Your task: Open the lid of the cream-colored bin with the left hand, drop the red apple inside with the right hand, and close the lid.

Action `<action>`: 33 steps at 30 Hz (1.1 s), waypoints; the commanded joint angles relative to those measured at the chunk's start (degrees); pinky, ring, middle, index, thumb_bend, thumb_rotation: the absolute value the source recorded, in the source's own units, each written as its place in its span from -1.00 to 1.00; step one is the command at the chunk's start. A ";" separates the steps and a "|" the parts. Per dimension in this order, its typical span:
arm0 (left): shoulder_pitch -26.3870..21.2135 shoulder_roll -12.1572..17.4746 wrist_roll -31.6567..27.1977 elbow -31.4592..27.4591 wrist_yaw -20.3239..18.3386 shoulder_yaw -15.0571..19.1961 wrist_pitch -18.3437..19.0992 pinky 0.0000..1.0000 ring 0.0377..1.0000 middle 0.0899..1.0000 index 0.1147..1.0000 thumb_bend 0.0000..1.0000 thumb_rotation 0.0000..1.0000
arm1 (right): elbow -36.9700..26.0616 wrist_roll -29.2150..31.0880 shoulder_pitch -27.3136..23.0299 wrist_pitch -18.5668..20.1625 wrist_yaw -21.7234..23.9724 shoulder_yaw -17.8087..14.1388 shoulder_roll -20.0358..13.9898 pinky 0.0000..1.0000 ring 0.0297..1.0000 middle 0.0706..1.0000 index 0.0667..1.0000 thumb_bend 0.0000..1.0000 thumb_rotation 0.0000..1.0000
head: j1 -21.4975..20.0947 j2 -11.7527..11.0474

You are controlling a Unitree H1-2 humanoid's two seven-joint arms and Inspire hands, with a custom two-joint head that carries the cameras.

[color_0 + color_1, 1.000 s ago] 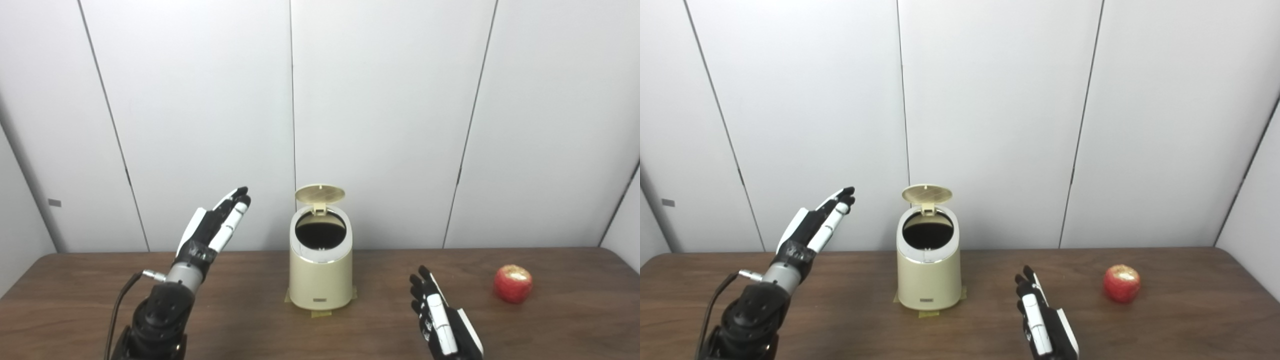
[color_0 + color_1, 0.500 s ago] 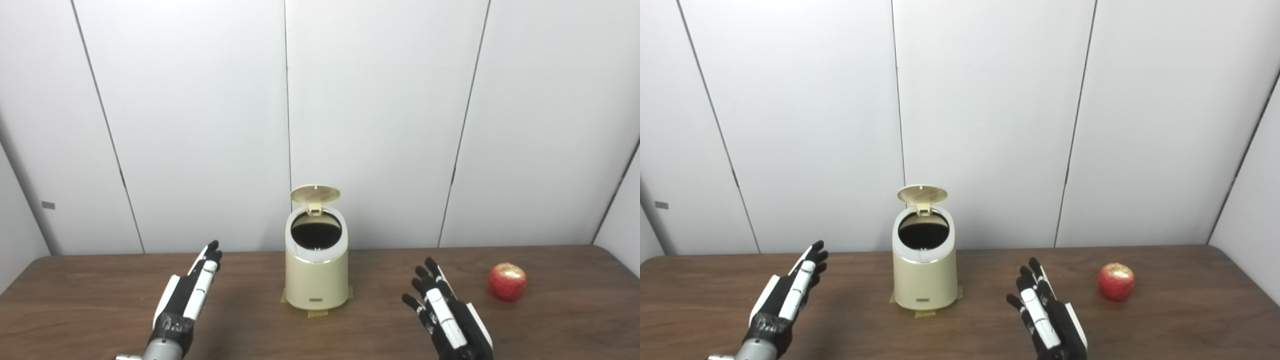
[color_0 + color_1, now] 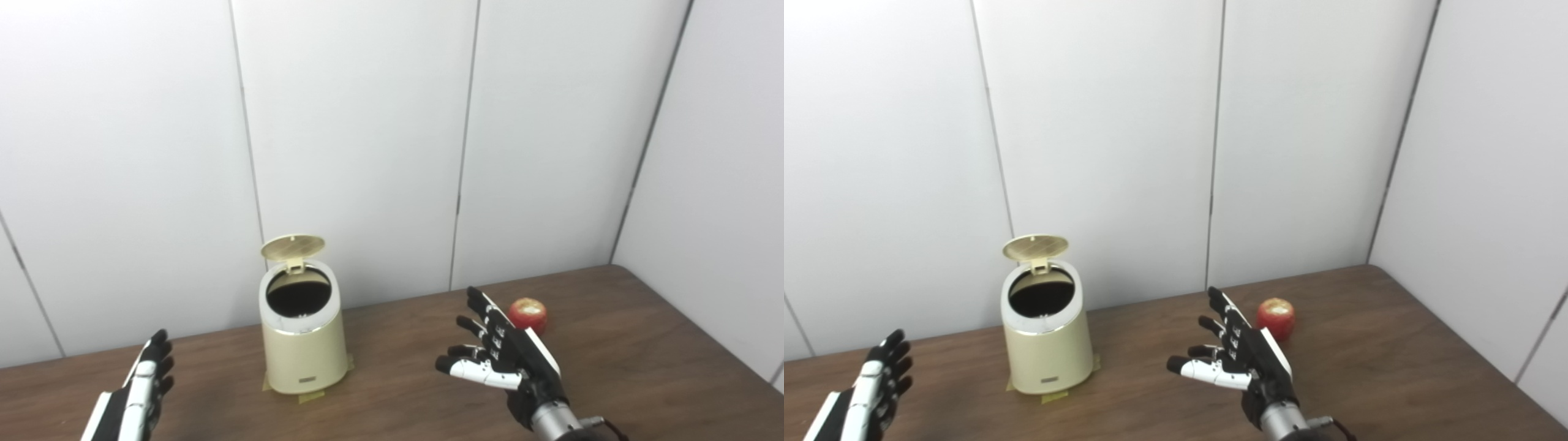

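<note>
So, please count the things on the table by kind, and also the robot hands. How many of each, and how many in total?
Bins: 1, cream-colored bin, its lid up
Apples: 1, red apple
Hands: 2, left hand, right hand, both open
Total: 4

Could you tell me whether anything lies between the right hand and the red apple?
Nothing does: in the right eye view, only bare table shows between the open right hand and the red apple.
</note>
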 commanded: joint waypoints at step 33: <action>2.19 3.08 -2.13 -11.88 -0.94 -5.55 7.34 1.00 1.00 1.00 1.00 -0.19 1.00 | 17.17 -56.32 -20.08 1.39 29.92 0.88 -20.29 0.44 0.73 0.79 0.75 0.88 -0.75 | -5.02 5.99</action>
